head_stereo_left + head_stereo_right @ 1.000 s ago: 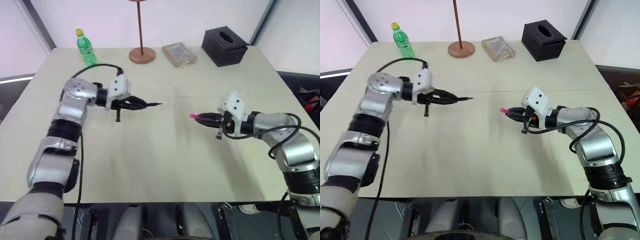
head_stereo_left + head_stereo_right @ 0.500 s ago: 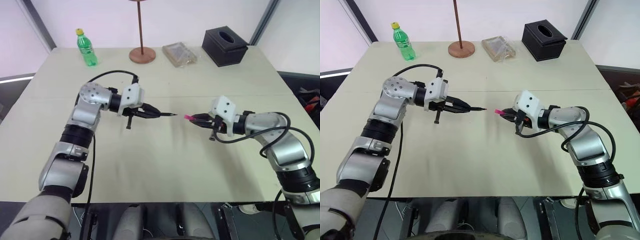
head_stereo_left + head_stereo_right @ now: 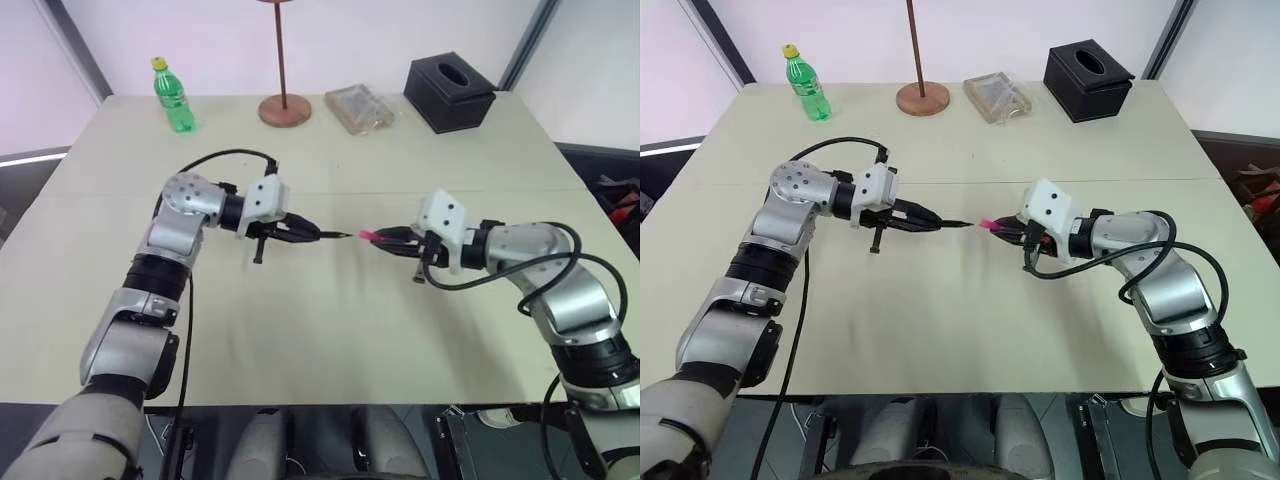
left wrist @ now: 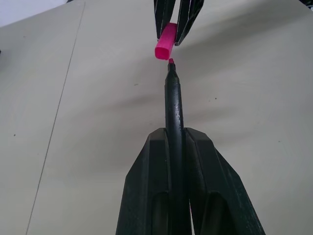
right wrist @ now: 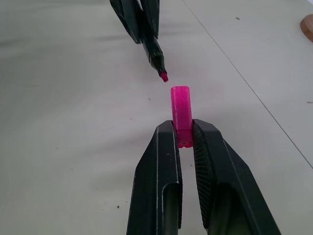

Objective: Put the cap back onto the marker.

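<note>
Above table [image 3: 300, 330] | left gripper [image 3: 310, 234] clamps marker [image 4: 174, 105], level | right gripper [image 3: 392, 240] clamps cap [image 5: 181, 111], facing tip

From my console I saw a pale beige table [image 3: 320, 340] with a thin seam running across its middle. Along its far edge stood a green plastic bottle [image 3: 173, 97] with a yellow cap, toward the left corner. Right of it stood a tall brown rod on a round base [image 3: 284, 108], its top cut off by the frame. Beside that base lay a clear, flat container [image 3: 359, 108], set at a slant. Farther right sat a black tissue box [image 3: 449, 93] with an oval opening on top, near the right corner.
</note>
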